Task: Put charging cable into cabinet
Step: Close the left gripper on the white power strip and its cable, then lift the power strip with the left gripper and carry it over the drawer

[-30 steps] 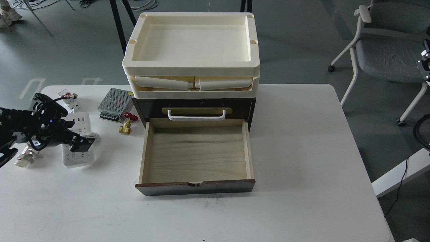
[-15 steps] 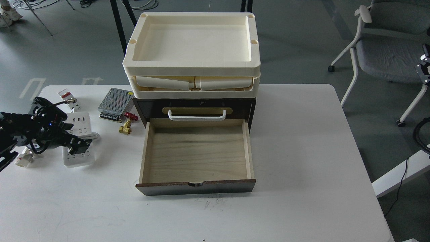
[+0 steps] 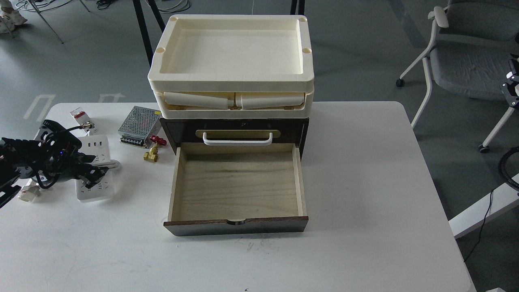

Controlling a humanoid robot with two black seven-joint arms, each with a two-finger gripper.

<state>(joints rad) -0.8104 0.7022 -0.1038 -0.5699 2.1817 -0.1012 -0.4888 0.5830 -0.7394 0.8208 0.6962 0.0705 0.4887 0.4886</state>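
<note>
The charging cable [image 3: 96,190] is a flat white power strip with a white cord round its middle, lying at the table's left. My left gripper [image 3: 94,173] is low over the strip's middle, touching or nearly touching it; its dark fingers cannot be told apart. The cabinet [image 3: 173,129] is dark brown and stands at the table's middle back. Its pale wood drawer [image 3: 237,188] is pulled out towards me and holds nothing. A white bar handle [image 3: 237,140] sits above the drawer. A small black part of my right arm [image 3: 511,83] shows at the right edge.
Cream trays [image 3: 231,83] are stacked on the cabinet. A silver perforated power supply box [image 3: 140,121] and a brass valve with a red handle [image 3: 153,149] lie between strip and cabinet, and a white-and-red circuit breaker [image 3: 80,117] lies behind the strip. Another small white-red part [image 3: 25,194] lies under my left arm. A grey chair [image 3: 466,65] stands at the right.
My left gripper has drawn back a little to the left and sunk lower onto the strip's middle. The black part at the right edge has dropped slightly. The strip has not moved.
</note>
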